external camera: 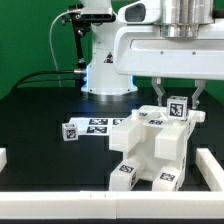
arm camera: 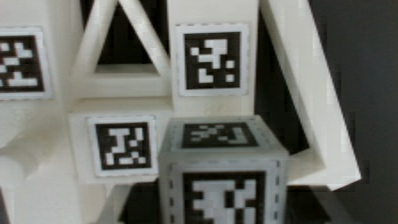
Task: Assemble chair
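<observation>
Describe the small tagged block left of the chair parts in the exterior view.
On the black table, find the white chair assembly. Toward the exterior view's left of it lies a small white tagged block, the smallest, outermost tagged piece.

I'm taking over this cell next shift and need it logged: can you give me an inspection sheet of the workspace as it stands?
Surface: black table with white rails at its edges.
Job's things: white tagged chair parts clustered at the exterior view's right; a small tagged block above them; a small tagged piece lying apart at the exterior view's left.
Clutter: nothing seen; the marker board lies flat.
Grippers: the gripper hangs over the cluster, one finger at each side of the block; contact cannot be told.
Cables: a black cable runs toward the robot base.
Surroundings: green backdrop.
</observation>
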Tool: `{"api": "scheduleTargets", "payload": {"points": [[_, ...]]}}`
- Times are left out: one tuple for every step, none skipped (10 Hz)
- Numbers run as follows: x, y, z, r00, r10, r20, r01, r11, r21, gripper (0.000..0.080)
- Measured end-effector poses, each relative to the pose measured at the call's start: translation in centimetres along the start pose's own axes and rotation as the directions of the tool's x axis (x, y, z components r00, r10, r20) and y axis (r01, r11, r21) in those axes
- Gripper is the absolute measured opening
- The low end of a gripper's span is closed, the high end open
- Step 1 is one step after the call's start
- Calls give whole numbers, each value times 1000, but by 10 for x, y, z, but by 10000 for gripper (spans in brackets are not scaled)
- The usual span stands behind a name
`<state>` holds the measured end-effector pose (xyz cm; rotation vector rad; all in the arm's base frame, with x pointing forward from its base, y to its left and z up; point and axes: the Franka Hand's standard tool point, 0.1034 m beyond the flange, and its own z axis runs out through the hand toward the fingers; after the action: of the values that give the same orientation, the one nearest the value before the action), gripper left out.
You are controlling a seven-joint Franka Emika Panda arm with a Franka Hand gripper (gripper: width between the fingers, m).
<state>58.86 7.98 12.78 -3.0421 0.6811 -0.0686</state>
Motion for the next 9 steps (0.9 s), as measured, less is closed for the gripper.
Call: {"api": "scheduleTargets", "payload": {"points": [[0,0,1,1000,-1,1,1,1000,-1,284],[-1,0,2,1000,-1,2,1,1000,-2,284],[0,0,3,1000,-2,0,2,1000,-2,284],[0,0,3,1000,-2,-5,2,1000,0,284],[2,0,3,1000,-2,-11,2,1000,2,284],[2,0,3,1000,-2,-13,2,1000,3,284],[2,0,3,1000,-1,-13,2,1000,3,284],[2,0,3,1000,-2,-13,2,1000,3,284],[2,0,3,1000,-2,-13,2,1000,3,284]]}}
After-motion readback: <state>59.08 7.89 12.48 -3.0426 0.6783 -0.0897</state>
